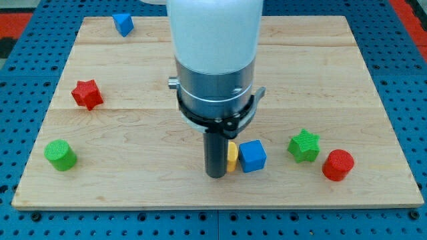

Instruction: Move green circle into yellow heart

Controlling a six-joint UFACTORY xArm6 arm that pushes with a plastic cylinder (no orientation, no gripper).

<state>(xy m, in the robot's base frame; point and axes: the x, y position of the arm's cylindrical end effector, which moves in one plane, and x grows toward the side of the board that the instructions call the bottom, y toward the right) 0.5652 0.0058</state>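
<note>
The green circle [61,155] sits near the board's lower left corner. A yellow block [232,156], mostly hidden behind the rod so its shape cannot be made out, lies at the lower middle, touching a blue cube [253,156] on its right. My tip [215,175] rests on the board just left of the yellow block, far to the right of the green circle.
A red star [87,94] lies at the left. A blue block [123,23] sits near the top left. A green star [304,146] and a red circle [337,165] lie at the lower right. The wooden board [333,80] sits on a blue pegboard.
</note>
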